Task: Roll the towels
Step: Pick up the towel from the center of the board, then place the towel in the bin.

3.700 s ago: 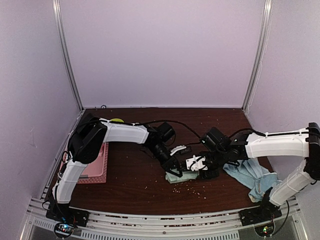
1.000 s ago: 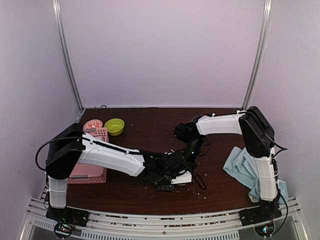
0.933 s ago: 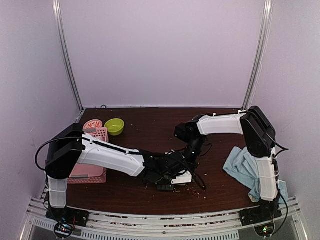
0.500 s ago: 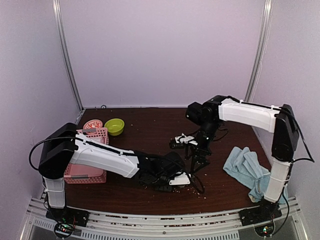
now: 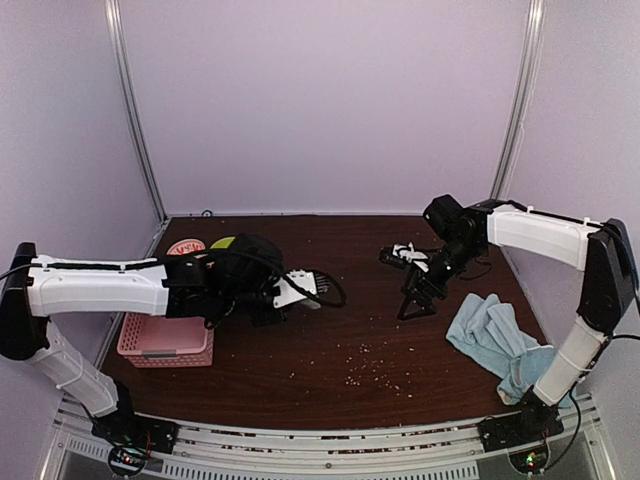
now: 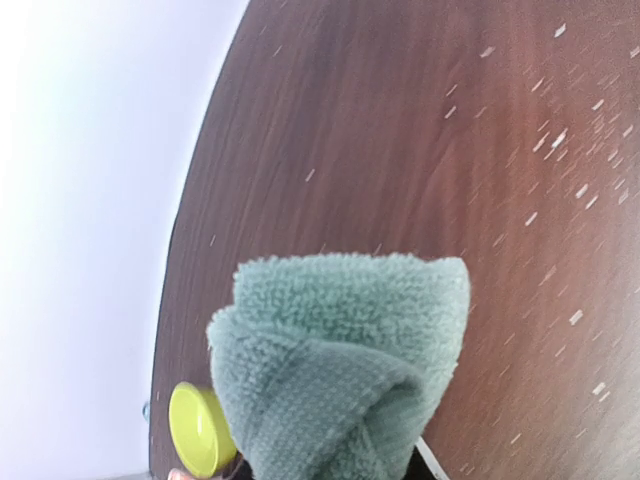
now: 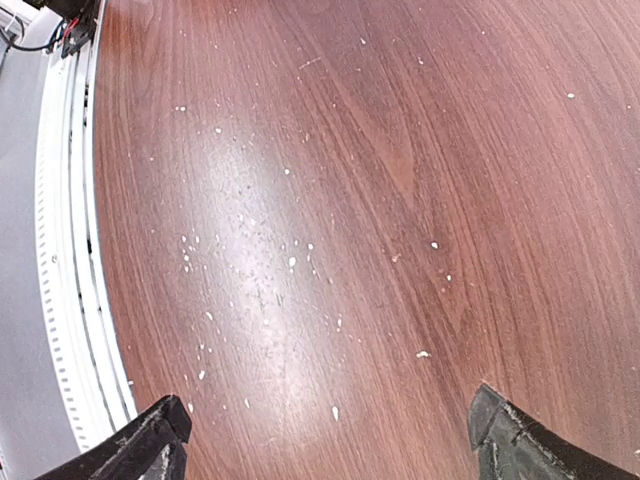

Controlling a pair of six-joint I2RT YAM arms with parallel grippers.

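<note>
Left gripper at 9 o'clock of table centre, fingers clamped on rolled mint green towel, pink basket at its 8 o'clock, right gripper at 3 o'clock, fingers wide apart, empty, light blue towel crumpled at 4 o'clock.

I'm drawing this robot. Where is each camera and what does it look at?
Top: above and behind, looking down on the table; left arm and right arm show.
Left wrist: on the left arm, facing a held green towel over the table; left jaws mostly hidden.
Right wrist: on the right arm, facing down at the table; right jaws open, tips showing.
Shared: yellow bowl, top and left wrist.
</note>
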